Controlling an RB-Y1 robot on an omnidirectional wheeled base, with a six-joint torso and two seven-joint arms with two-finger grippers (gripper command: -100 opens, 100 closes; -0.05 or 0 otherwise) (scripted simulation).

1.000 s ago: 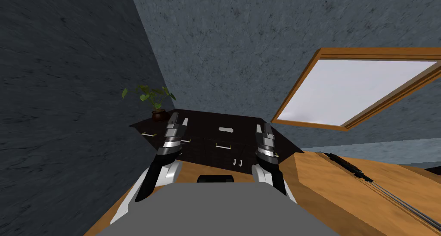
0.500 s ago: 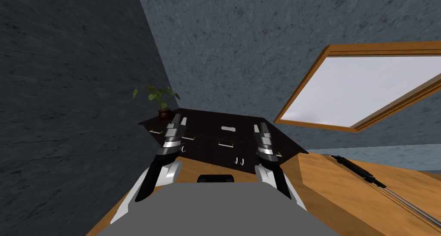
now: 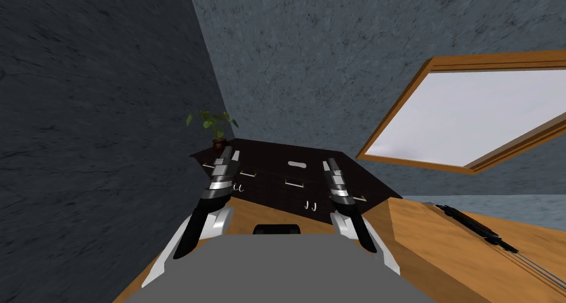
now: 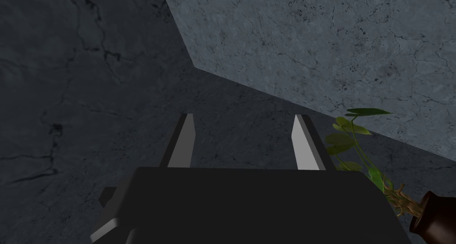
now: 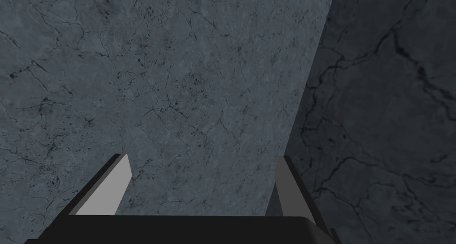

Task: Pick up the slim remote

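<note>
A slim white remote [image 3: 297,165] lies flat on the top of a dark chest of drawers [image 3: 354,175] in the head view. Both arms are raised in front of the chest. My left gripper [image 3: 228,155] [image 4: 245,123] is to the left of the remote, and its fingers stand apart with nothing between them. My right gripper [image 3: 330,163] [image 5: 200,170] is to the right of the remote, wide open and holding nothing. Neither gripper touches the remote.
A potted plant [image 3: 216,129] [image 4: 356,141] stands at the chest's far left corner, close to my left gripper. Dark stone walls meet behind it. A wood-framed window [image 3: 470,117] is on the right. A dark rail [image 3: 475,225] lies on the wooden floor [image 3: 442,244].
The whole head view has slid: plant, chest and window now sit further right, so I have turned a little to the left. Both arms keep their raised pose.
</note>
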